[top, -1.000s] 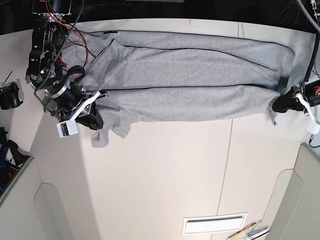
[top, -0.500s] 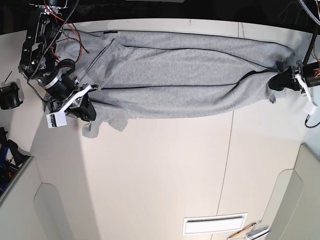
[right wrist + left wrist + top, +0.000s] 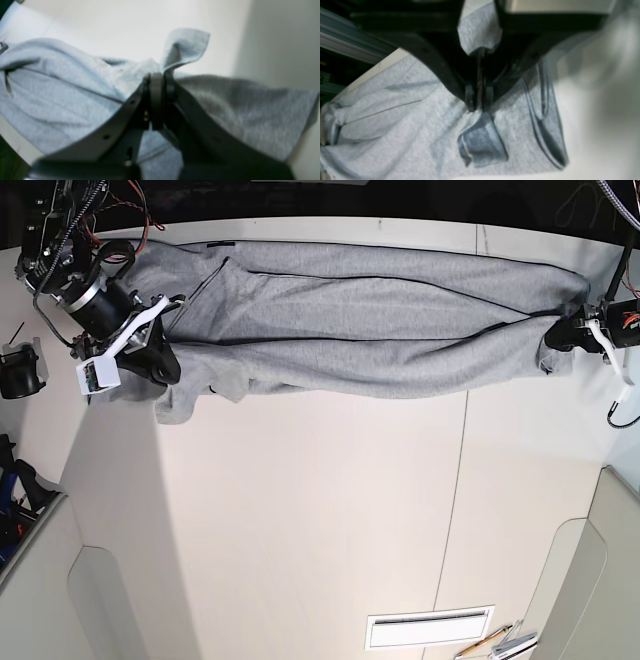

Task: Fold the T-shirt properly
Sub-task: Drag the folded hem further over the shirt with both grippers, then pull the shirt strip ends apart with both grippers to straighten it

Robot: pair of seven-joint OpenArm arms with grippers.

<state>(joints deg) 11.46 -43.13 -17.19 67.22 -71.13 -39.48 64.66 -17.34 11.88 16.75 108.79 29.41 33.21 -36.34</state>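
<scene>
grey t-shirt [image 3: 370,330] folded lengthwise, stretched

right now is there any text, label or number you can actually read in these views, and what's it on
No text can be read in any view.
The T-shirt shows only plain grey cloth; no lettering is visible on it.
A small white part with a green patch on the right arm beside the right gripper: too small and blurred to read.
The white slotted plate on the table: no legible marking.
</scene>
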